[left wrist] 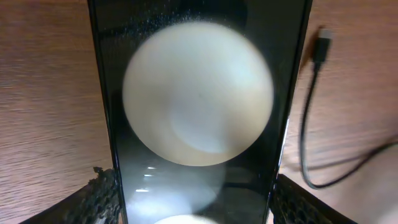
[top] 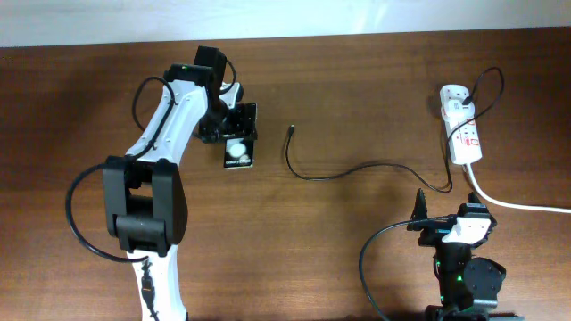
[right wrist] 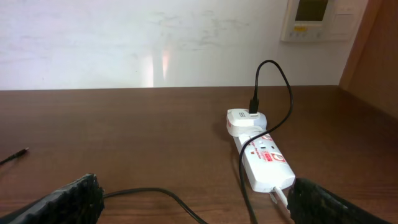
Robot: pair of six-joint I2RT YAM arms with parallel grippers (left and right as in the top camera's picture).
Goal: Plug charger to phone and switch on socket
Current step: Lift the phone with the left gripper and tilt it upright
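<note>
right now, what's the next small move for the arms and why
Probably bring the phone in the left pincer over to the charger's plug tip. The left pincer straddles the phone, with a finger at each long edge. The tip lies loose beside the phone, not plugged in. The right pincer is open and empty, raised above the table.

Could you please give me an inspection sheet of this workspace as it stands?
Surface: brown wooden table, no spills seen.
Job's things: phone flat, screen up; charger with plug tip free, apart from the phone; socket at the right, white adapter plugged in.
Clutter: nothing seen.
Grippers: left gripper holds the phone; right gripper open, empty.
Cables: thick white cord leaves the socket rightward.
Surroundings: white wall, wall control panel.
</note>
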